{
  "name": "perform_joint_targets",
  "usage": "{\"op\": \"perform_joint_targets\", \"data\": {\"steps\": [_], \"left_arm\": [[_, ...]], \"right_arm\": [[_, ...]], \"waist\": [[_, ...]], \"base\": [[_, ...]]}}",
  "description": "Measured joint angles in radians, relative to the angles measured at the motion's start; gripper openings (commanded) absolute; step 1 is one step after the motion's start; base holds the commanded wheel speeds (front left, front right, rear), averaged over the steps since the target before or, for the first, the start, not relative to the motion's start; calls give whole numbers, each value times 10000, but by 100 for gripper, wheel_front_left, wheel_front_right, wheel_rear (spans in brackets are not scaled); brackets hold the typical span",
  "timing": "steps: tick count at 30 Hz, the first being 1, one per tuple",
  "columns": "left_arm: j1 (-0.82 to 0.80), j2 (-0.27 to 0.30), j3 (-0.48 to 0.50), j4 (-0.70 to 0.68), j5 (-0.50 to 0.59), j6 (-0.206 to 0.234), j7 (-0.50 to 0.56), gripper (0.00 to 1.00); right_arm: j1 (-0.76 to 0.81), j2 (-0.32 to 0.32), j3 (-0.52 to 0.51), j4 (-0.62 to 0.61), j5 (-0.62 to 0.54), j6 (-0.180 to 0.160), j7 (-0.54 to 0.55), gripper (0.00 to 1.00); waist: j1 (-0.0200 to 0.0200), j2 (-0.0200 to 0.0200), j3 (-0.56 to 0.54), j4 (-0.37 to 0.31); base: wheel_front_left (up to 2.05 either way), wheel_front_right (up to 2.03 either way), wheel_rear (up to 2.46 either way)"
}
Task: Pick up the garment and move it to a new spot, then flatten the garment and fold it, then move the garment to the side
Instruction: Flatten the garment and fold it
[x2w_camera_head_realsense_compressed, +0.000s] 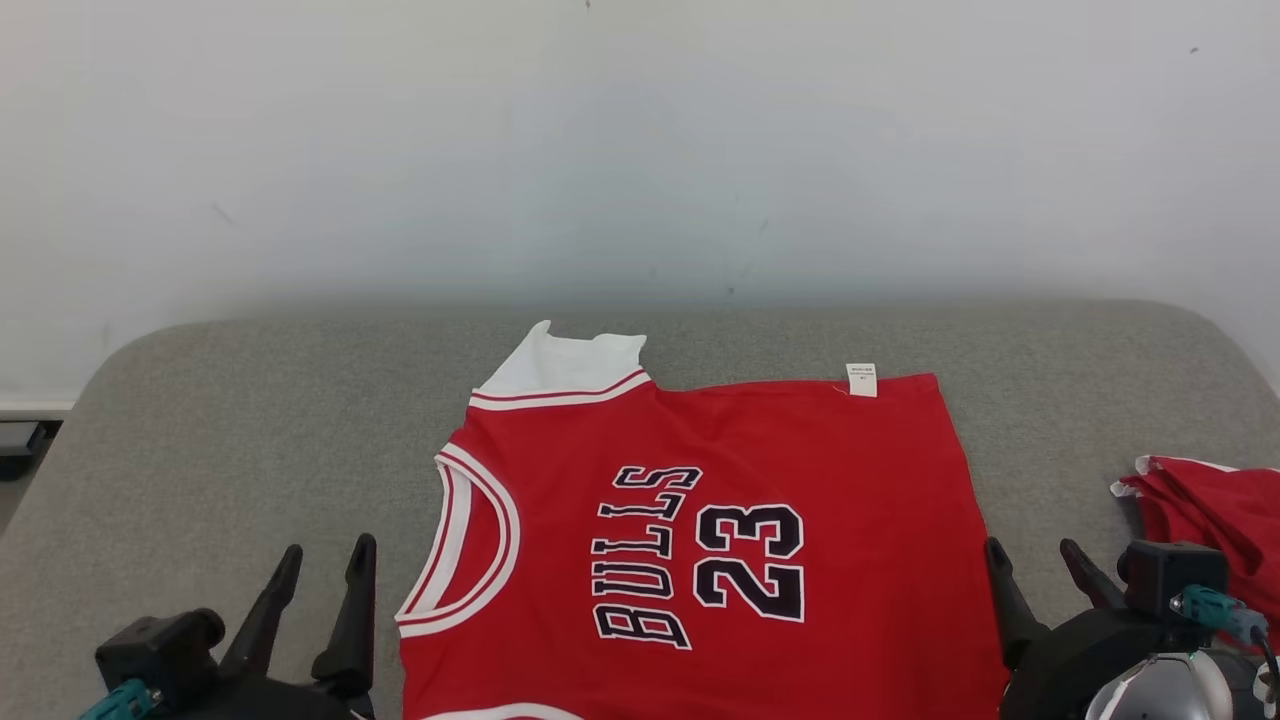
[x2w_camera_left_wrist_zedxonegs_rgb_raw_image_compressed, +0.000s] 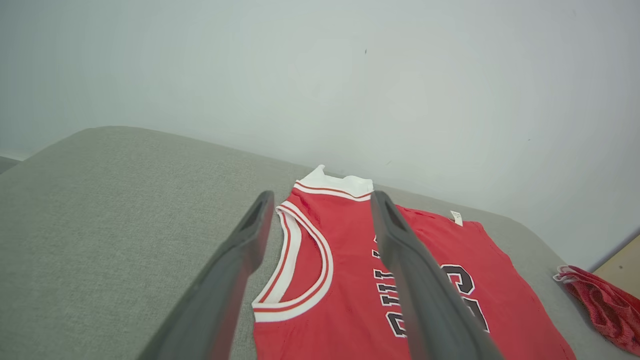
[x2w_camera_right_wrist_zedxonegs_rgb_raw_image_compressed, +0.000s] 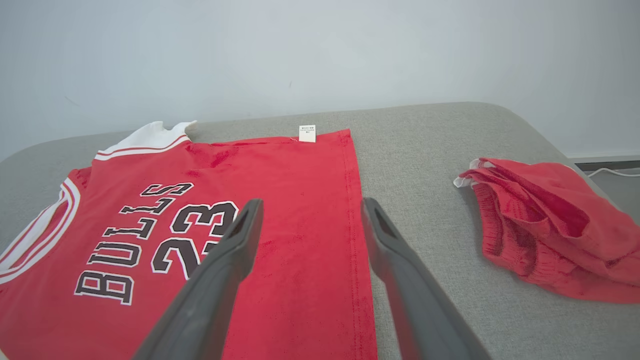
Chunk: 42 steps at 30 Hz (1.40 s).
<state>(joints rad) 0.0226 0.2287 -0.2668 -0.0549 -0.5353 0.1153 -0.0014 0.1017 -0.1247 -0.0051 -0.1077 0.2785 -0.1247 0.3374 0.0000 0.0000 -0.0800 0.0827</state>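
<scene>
The garment (x2w_camera_head_realsense_compressed: 760, 470) is a red sleeveless jersey printed BULLS 23, spread flat on the grey padded surface (x2w_camera_head_realsense_compressed: 250, 420), neck to the left and hem to the right. It reaches the near edge of the head view. My left gripper (x2w_camera_head_realsense_compressed: 328, 560) stands open just left of the jersey's neck hole, holding nothing. In the left wrist view the left gripper (x2w_camera_left_wrist_zedxonegs_rgb_raw_image_compressed: 320, 202) frames the collar of the garment (x2w_camera_left_wrist_zedxonegs_rgb_raw_image_compressed: 350, 280). My right gripper (x2w_camera_head_realsense_compressed: 1035, 558) is open beside the hem; in the right wrist view the right gripper (x2w_camera_right_wrist_zedxonegs_rgb_raw_image_compressed: 310, 210) straddles the hem edge of the garment (x2w_camera_right_wrist_zedxonegs_rgb_raw_image_compressed: 280, 200).
A crumpled red cloth (x2w_camera_head_realsense_compressed: 1215, 515) lies at the surface's right edge, also seen as the red cloth (x2w_camera_right_wrist_zedxonegs_rgb_raw_image_compressed: 545, 225) right of my right fingers. A pale wall (x2w_camera_head_realsense_compressed: 640, 150) rises behind the surface. A white care label (x2w_camera_head_realsense_compressed: 861, 379) sticks out at the jersey's far hem corner.
</scene>
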Motion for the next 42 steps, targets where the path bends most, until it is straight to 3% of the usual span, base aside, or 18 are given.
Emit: {"op": "perform_joint_targets", "data": {"steps": [3,12,42], "left_arm": [[-312,213,81,734,324,50,-138,100],[-292,359,17,1584,851,73,-305,100],[-329,165,-159,2360,1053,73,-621,100]], "right_arm": [[-299,169,215,422,-35,25,-840,100],[-663,282,274,811,-86,105,-1875,100],[-686,351,244,1699,13,372,-3269,100]], "waist": [[0,0,-233,-225],[0,0,-371,-552],[0,0,-257,-671]], "base": [[0,0,0],[0,0,0],[0,0,0]]}}
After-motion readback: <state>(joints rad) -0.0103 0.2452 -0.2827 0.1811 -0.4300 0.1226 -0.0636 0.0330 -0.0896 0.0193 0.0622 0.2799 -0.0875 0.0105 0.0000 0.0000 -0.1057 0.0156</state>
